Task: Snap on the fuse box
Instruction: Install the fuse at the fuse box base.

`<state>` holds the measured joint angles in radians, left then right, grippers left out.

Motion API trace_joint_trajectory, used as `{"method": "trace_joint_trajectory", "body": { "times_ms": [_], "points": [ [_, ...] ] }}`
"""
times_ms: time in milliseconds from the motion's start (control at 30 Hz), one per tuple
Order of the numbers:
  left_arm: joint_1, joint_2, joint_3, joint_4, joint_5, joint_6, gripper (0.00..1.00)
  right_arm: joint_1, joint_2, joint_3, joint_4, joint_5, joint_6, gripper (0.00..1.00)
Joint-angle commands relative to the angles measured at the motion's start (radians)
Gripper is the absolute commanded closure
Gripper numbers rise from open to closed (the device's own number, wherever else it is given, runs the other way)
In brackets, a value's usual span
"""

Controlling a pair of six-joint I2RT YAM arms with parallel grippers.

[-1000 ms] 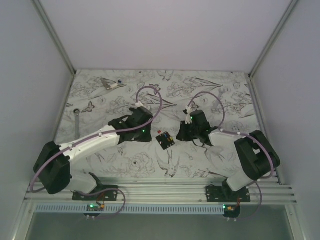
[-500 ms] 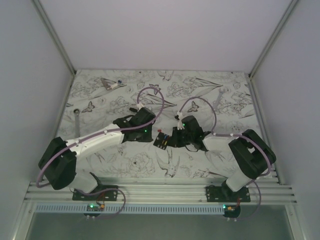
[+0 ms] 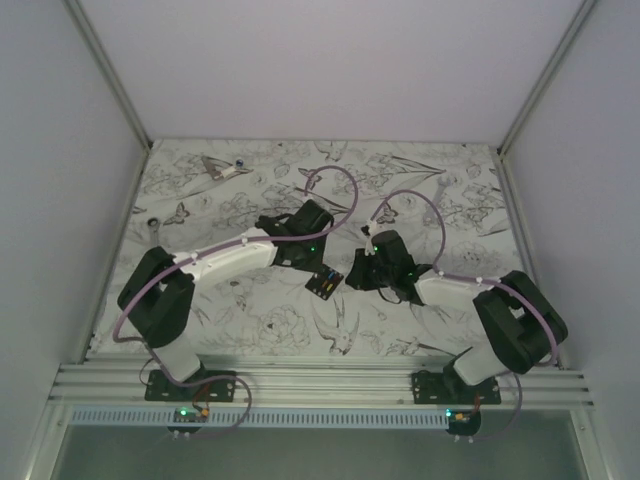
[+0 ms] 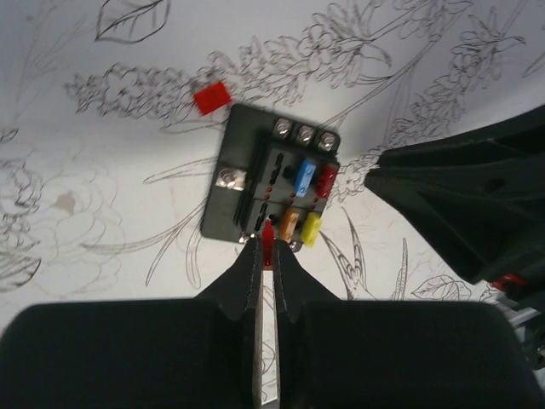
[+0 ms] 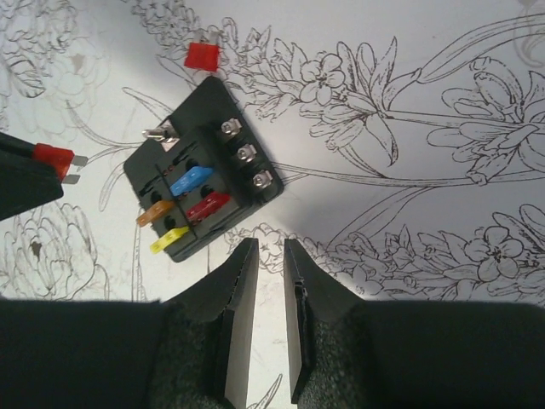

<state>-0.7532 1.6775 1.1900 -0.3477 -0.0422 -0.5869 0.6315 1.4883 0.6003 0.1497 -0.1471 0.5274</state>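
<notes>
Fuse box (image 3: pixel 325 284): we are finding it lying flat on the flower-printed table (image 3: pixel 250 315), mid-table, between the tips of the two arms. Its top face is carrying a blue fuse (image 4: pixel 304 176), a yellow fuse (image 4: pixel 311 228), and an orange and a red one, all seated in slots.

Left gripper (image 4: pixel 266 247): the jaws are pressing together on a small red fuse (image 4: pixel 267 234), pinching it at the very tips with its prongs pointing toward the box. It is hanging by the box's edge; we are not able to tell whether it touches.

Right gripper (image 5: pixel 266 251): the fingers are standing a narrow slit apart, holding nothing, just beside the box's opposite edge.

A loose red fuse (image 5: pixel 202 56) is lying on the table just off one corner.
</notes>
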Motion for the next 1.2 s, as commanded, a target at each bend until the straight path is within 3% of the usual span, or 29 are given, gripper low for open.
{"method": "trace_joint_trajectory", "body": {
  "times_ms": [0,433,700,1033,1167],
  "points": [
    [-0.005,0.056,0.057,-0.043,0.063,0.090,1.00,-0.008,0.063,0.044,0.047,0.015,-0.008,0.76],
    [-0.001,0.114,0.098,-0.076,0.047,0.125,1.00,-0.010,0.227,0.143,0.078,-0.075,-0.038,0.79],
    [-0.004,0.110,0.091,-0.128,-0.047,-0.007,1.00,-0.010,0.132,0.116,0.030,0.012,-0.059,0.76],
    [-0.010,0.147,0.128,-0.151,-0.123,-0.103,1.00,-0.010,0.036,0.069,-0.005,0.117,-0.066,0.54],
    [-0.018,0.157,0.140,-0.151,-0.157,-0.145,1.00,-0.010,0.000,0.053,-0.030,0.186,-0.065,0.38]
  ]
}}
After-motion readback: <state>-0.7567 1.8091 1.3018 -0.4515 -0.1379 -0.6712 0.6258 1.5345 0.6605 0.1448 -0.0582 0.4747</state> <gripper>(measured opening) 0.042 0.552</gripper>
